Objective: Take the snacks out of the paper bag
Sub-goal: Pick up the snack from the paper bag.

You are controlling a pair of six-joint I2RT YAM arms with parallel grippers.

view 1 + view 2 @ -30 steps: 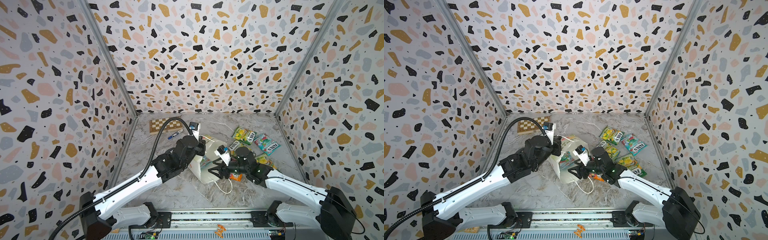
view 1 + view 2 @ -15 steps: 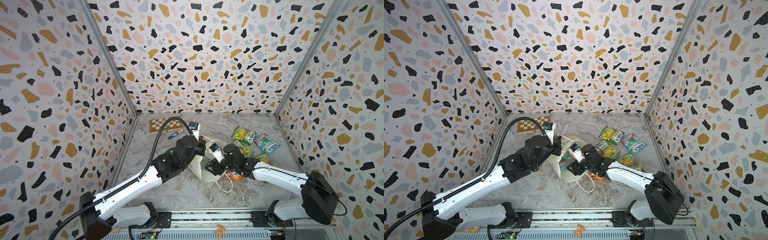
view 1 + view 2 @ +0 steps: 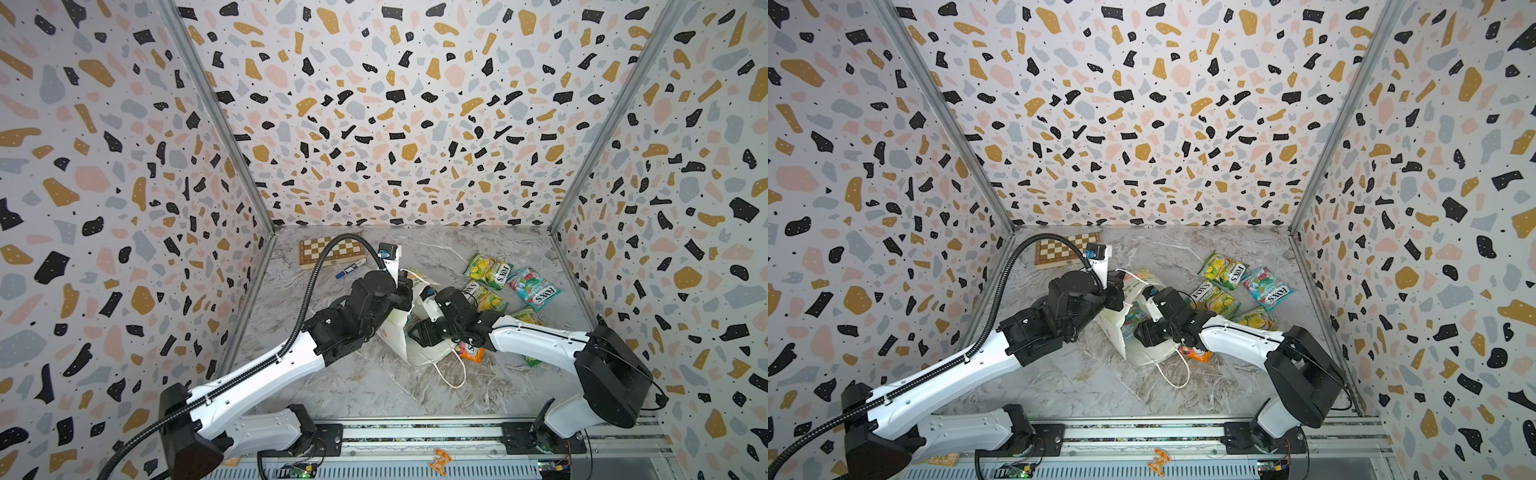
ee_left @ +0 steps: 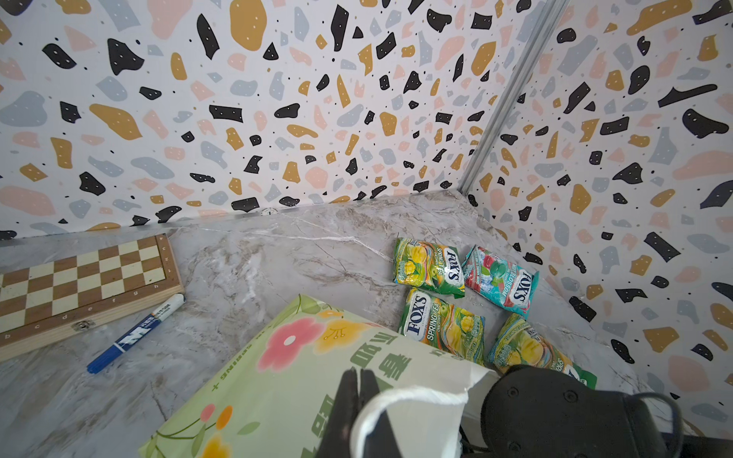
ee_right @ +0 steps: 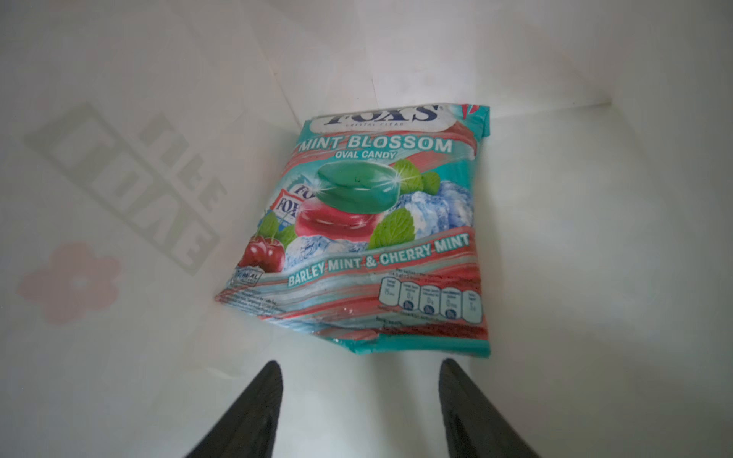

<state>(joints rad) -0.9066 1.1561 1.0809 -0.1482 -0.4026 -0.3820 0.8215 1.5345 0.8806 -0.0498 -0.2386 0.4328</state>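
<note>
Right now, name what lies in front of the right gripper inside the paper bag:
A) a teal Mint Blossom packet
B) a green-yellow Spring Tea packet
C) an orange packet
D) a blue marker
A: the right wrist view shows the open right gripper pointing at a teal Mint Blossom packet that lies inside the white paper bag, not yet gripped.

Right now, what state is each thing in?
paper bag: tipped over, mouth open
left gripper: shut on the bag's rim
right gripper: open, inside the bag
Mint Blossom packet: inside the bag, ungripped
Spring Tea packets: out, lying flat
chessboard: folded shut
</note>
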